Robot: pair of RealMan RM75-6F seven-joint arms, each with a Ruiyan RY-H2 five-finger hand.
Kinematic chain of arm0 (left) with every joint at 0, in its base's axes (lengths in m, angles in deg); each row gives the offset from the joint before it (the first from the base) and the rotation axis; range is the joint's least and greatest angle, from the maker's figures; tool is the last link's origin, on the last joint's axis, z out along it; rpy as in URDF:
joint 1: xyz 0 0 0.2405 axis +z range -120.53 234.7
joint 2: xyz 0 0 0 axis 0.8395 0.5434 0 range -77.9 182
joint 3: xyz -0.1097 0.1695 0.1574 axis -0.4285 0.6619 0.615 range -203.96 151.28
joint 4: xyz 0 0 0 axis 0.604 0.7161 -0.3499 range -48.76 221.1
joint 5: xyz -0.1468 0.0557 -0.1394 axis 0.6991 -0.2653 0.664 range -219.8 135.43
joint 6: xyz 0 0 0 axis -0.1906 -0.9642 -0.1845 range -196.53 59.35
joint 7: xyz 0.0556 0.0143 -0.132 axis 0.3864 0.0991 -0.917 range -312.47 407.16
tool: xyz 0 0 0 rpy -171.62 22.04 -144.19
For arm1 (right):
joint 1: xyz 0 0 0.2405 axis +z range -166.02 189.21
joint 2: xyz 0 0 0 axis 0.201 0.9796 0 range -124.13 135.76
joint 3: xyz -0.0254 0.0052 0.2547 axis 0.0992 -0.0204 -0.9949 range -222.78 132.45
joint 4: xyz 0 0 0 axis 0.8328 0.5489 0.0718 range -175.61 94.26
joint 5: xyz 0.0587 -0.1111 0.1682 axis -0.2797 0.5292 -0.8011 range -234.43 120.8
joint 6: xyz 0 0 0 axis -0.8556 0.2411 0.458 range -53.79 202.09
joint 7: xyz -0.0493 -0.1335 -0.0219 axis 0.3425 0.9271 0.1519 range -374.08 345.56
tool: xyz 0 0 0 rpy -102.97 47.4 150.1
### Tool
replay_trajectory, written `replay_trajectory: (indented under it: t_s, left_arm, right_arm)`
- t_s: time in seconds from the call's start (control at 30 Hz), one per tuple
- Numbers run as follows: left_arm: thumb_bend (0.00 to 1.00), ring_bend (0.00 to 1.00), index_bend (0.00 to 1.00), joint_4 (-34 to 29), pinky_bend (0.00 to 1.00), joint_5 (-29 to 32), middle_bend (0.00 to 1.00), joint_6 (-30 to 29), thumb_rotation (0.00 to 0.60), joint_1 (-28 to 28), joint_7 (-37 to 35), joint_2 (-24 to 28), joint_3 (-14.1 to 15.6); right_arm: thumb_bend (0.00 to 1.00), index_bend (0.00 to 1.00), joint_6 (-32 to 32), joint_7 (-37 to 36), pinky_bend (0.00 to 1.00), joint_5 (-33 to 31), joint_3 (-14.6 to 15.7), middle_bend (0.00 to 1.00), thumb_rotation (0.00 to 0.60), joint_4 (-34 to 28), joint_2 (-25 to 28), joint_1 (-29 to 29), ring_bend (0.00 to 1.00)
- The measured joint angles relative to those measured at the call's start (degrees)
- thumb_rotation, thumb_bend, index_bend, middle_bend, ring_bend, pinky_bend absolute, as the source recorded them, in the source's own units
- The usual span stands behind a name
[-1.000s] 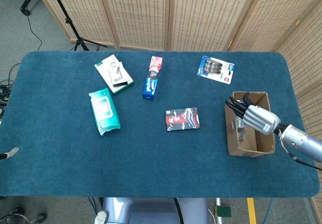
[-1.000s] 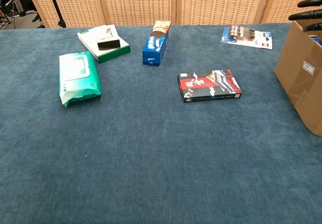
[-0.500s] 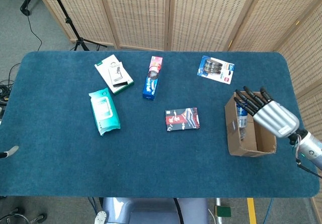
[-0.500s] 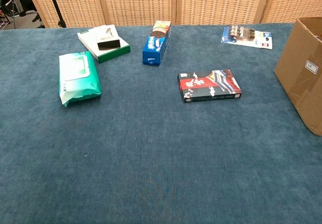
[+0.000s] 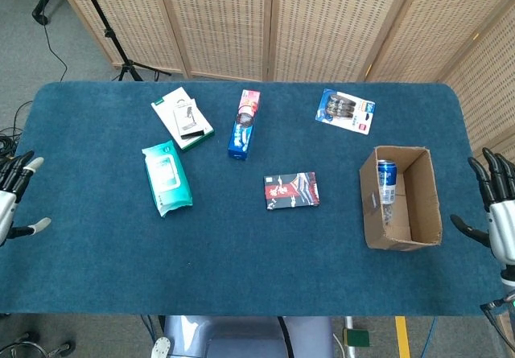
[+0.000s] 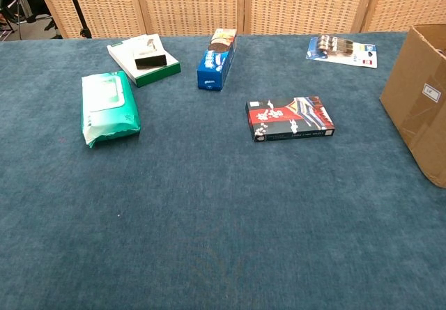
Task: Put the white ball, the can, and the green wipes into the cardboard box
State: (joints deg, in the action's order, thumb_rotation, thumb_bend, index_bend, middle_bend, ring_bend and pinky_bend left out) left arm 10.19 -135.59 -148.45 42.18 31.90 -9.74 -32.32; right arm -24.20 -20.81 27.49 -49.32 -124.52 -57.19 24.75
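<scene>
The green wipes pack (image 5: pixel 166 178) (image 6: pixel 109 107) lies flat on the left part of the blue table. The cardboard box (image 5: pixel 401 199) (image 6: pixel 418 99) stands open on the right. A blue can (image 5: pixel 387 181) lies inside it against the left wall. No white ball shows in either view. My right hand (image 5: pixel 499 209) hangs off the table's right edge, fingers spread and empty. My left hand (image 5: pixel 11 195) is off the left edge, fingers apart, holding nothing. Neither hand appears in the chest view.
A white and green box (image 5: pixel 183 118) lies at the back left. A blue snack box (image 5: pixel 243 124) sits mid-back, a red and black box (image 5: pixel 291 191) in the centre, and a blister pack (image 5: pixel 346 110) at the back right. Wicker screens stand behind the table.
My right hand has pulled back from over the box to beyond the table's right edge, leaving the can inside. My left hand has come further into view at the left edge.
</scene>
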Motion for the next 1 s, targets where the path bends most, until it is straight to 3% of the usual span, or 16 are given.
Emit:
replay_trajectory:
  t_s: [0.23, 0.5, 1.0]
  left_arm:
    - [0.0, 0.0, 0.0, 13.6, 0.04, -10.0, 0.0, 1.6, 0.6, -10.3, 0.7, -6.9, 0.6]
    - [0.0, 0.0, 0.0, 26.5, 0.04, -15.2, 0.0, 7.7, 0.6, -22.6, 0.8, -15.9, 2.8]
    - [0.0, 0.0, 0.0, 43.0, 0.04, -19.0, 0.0, 15.6, 0.6, -31.5, -4.0, -27.0, 11.4]
  right_arm:
    - [0.0, 0.0, -2.7, -2.4, 0.02, -4.6, -2.9, 0.0, 0.6, -1.5, -4.8, -3.7, 0.0]
    - [0.0, 0.0, 1.2, -4.7, 0.01, -6.4, -5.4, 0.0, 0.6, 2.0, -6.1, -3.7, 0.0]
    - [0.0, 0.0, 6.6, -5.1, 0.01, -7.9, -7.5, 0.0, 0.6, 3.2, -6.9, -3.3, 0.0]
